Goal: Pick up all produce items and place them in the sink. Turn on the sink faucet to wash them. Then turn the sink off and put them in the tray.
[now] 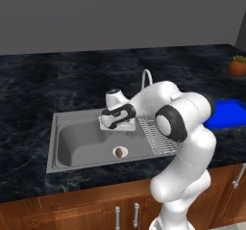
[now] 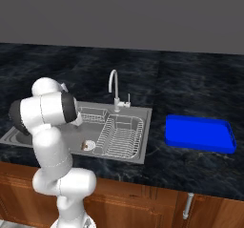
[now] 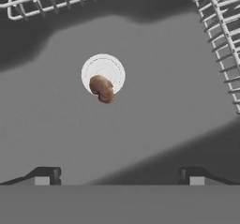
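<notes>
1. One brown, lumpy potato [image 3: 102,88] lies on the sink [image 1: 60,142] floor, overlapping the drain [image 3: 103,73].
2. Claw [image 3: 119,175] hangs above it, jaws wide, empty.
3. Wire rack [image 2: 120,135] borders the right; bare floor surrounds the potato.

Dark marble counter [image 1: 29,80], wooden cabinets [image 2: 143,208] below, orange pot [image 1: 237,68] far right.

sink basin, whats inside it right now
In the sink, a small brown produce lump lies on the round drain, covering part of it. A wire basket and a wire rack sit inside too. The arm hides part of the basin.
</notes>
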You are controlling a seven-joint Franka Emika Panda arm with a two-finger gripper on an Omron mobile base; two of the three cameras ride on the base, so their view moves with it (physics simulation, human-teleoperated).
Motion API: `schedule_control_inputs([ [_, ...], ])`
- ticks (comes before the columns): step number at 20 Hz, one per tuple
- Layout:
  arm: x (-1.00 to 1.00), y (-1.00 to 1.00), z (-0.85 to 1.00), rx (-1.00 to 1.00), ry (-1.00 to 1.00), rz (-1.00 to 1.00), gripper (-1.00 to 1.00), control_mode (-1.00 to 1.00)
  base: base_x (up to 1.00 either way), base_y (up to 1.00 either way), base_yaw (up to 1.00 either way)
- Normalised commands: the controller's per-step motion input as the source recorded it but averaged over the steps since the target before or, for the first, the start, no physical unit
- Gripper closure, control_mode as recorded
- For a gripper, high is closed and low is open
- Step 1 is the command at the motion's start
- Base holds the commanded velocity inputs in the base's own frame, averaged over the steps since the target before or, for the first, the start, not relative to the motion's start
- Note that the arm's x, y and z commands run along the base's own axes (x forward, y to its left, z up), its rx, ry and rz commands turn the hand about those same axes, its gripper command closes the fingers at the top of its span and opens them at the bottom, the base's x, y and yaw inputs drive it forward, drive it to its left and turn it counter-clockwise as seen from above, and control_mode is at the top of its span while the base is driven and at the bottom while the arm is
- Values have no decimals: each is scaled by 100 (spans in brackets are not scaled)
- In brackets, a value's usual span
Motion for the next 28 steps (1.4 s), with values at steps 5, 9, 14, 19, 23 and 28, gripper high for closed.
schedule_control_inputs([
  [5,-55,-16,42,1,-1,2,-100,-100,0,0,0],
  [9,-53,-26,38,0,-3,4,-100,-100,0,0,0],
  [14,-39,-38,41,0,-5,5,-100,-100,0,0,0],
  [19,-33,-46,39,0,-6,5,-100,-100,0,0,0],
  [23,-31,-52,35,1,-7,5,-100,-100,0,0,0],
  [28,-28,-54,32,1,-8,5,-100,-100,0,0,0],
])
